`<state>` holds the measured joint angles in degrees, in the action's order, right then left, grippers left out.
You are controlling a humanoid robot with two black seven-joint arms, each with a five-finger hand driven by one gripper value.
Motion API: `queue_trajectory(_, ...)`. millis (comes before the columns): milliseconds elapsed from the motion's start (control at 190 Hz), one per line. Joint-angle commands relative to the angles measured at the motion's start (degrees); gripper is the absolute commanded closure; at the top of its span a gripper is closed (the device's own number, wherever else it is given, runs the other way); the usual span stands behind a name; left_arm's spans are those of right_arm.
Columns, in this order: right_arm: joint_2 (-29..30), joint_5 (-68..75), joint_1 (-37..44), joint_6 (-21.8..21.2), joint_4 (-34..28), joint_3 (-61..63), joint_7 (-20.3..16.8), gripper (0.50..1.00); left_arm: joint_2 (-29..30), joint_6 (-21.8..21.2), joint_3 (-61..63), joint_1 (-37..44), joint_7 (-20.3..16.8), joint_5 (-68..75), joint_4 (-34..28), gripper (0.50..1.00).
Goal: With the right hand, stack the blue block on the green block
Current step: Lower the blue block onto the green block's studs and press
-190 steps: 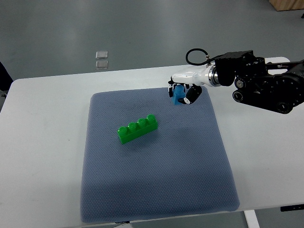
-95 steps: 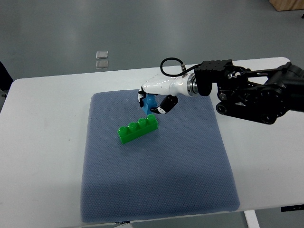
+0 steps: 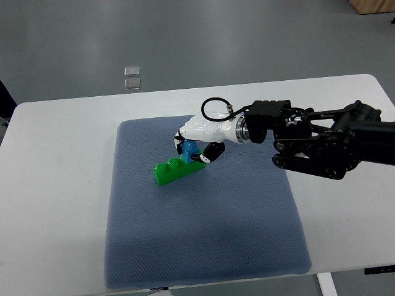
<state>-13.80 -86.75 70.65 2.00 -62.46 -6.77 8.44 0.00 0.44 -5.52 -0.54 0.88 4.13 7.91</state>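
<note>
- Top view: the right arm (image 3: 321, 145) comes in from the right edge of the frame at mid height and reaches leftward across the white table (image 3: 55, 185) to just left of the frame's centre.
- Its black jointed forearm lies nearly level mostly over the white table to the right of the blue-grey mat (image 3: 203, 246), with a black cable looping above the wrist.
- The right hand (image 3: 196, 143) is white, its back turned up toward the camera, and it angles down and left from the wrist.
- Its dark-tipped fingers (image 3: 210, 152) are curled downward and pinch the blue block (image 3: 189, 150) between them; only a small part of the block shows below the palm.
- The blue block sits at the right end of the green block (image 3: 174, 169), on or just over its studs; whether it is fully pressed down cannot be told.
- The green block lies on the mat a little left of the frame's centre, long axis slanting from lower left to upper right, with studs showing on its left part.
- Two small clear squares (image 3: 132, 77) lie on the grey floor in the upper left of the frame, beyond the table.
</note>
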Motion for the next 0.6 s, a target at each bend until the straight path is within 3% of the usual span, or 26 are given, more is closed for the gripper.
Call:
queue_trajectory(0,0.18,0.00,0.01,0.02,0.15,0.01,-0.09,0.979,0.00,0.00,-0.02,-0.07,0.00,0.00,0.00,0.500)
queue_trajectory(593,3.61,-0.79,-0.95,0.81,2.43,0.01,-0.35,0.979,0.00,0.00,-0.02,0.01,0.00,0.00,0.00,0.500)
